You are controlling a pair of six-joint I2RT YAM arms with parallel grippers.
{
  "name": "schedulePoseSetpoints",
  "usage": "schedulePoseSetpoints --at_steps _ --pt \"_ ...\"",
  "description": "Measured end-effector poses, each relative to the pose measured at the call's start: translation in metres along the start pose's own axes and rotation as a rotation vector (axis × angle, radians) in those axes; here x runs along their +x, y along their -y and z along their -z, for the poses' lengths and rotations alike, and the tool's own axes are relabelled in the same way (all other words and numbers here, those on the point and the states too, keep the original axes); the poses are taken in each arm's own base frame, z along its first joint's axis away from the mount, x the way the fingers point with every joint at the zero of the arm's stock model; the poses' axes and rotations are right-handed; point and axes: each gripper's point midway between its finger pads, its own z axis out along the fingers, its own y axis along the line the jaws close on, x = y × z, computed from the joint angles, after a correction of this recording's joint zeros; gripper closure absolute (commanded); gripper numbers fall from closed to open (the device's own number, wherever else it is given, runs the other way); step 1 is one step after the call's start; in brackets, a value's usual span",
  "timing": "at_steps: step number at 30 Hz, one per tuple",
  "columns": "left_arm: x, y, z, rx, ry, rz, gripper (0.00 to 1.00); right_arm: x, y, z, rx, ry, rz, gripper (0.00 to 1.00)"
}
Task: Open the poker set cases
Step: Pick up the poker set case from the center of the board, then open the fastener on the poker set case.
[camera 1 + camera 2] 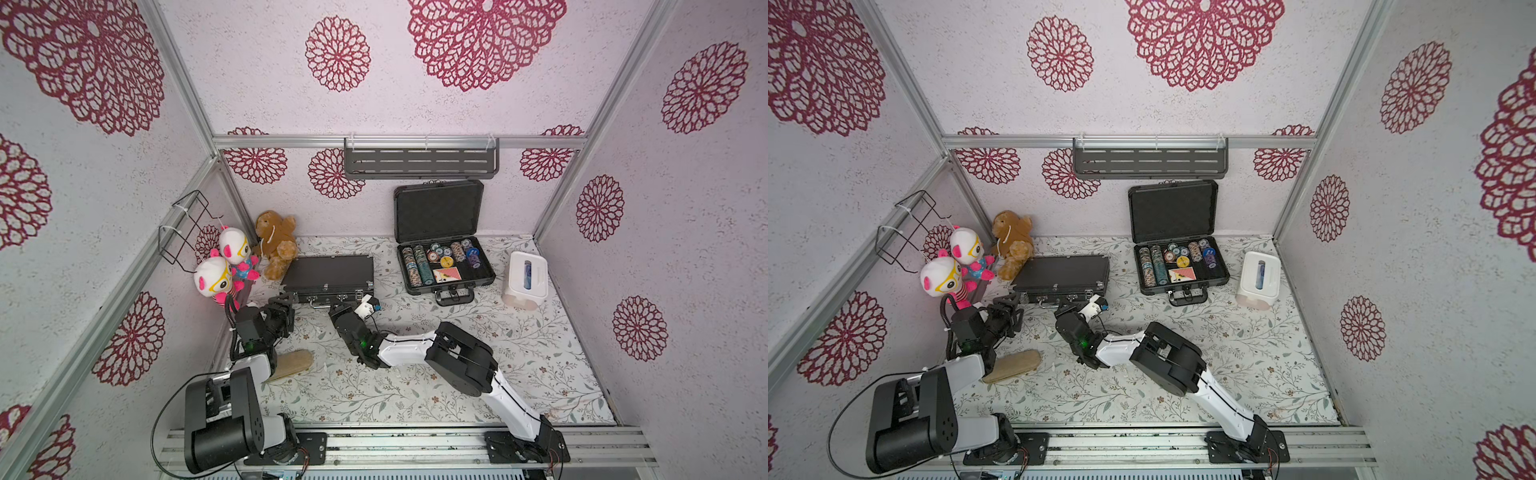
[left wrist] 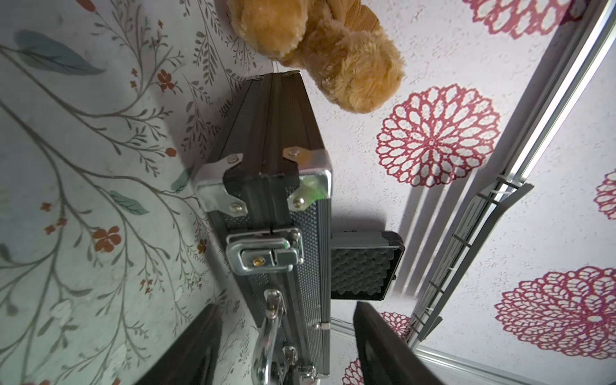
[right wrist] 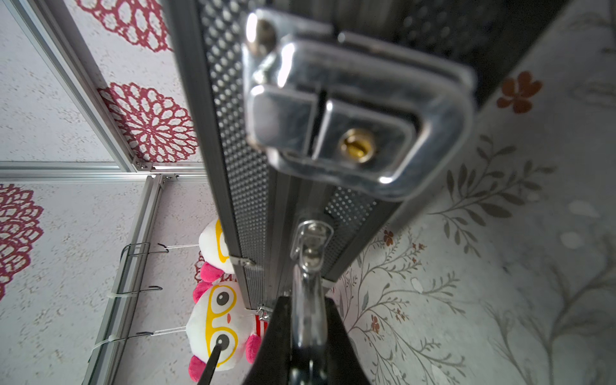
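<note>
I am reaching with both arms to the thin black briefcase-style case with silver corners (image 1: 328,272), which lies flat and closed on the floral-print tabletop (image 1: 457,365), its far left corner just beside a brown plush teddy bear (image 1: 276,243). My right pincer (image 3: 306,320) is pressed together on the case's silver metal handle (image 3: 305,290), with a black finger on each side of the bar. The silver latch with a brass keyhole (image 3: 350,126) near that handle lies flat against the case front. My left pincer (image 1: 286,298) is spread at the left front corner of the same case. In its wrist view the black fingers (image 2: 376,340) stand on either side of the front edge, and I cannot tell whether they touch it. The other silver latch (image 2: 266,255) is also down.

To the right, well apart, the thicker dark grey case with black corners (image 1: 457,286) sits open by the back wall. Its foam-lined lid (image 1: 438,212) stands upright, and rows of poker chips (image 1: 419,266) and a deck of cards (image 1: 446,274) show inside. A white rectangular tissue box (image 1: 525,280) stands just beside it on the right.
</note>
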Motion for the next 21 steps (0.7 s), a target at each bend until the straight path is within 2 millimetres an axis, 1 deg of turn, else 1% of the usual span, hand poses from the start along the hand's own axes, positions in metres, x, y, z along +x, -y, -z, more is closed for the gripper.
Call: schedulePoseSetpoints --at_steps 7,13,16,17,19,21 --pt "-0.003 -0.002 -0.010 0.031 -0.009 0.054 0.36 -0.003 0.005 0.006 0.002 0.001 0.002 1.00" --pt "-0.002 -0.003 -0.015 0.055 -0.029 0.106 0.43 -0.003 0.006 0.006 0.004 0.001 0.003 1.00" --pt "-0.002 -0.004 -0.018 0.073 -0.040 0.126 0.44 -0.005 0.006 0.006 0.004 0.006 0.001 1.00" --pt "-0.002 -0.004 -0.019 0.081 -0.042 0.129 0.42 -0.005 0.006 0.005 0.004 0.007 0.001 1.00" --pt "-0.001 -0.003 -0.019 0.099 -0.045 0.126 0.33 -0.006 0.006 0.005 0.004 0.013 0.001 1.00" --pt "-0.001 -0.001 -0.019 0.118 -0.046 0.122 0.27 -0.007 0.008 0.005 0.009 0.015 0.004 1.00"
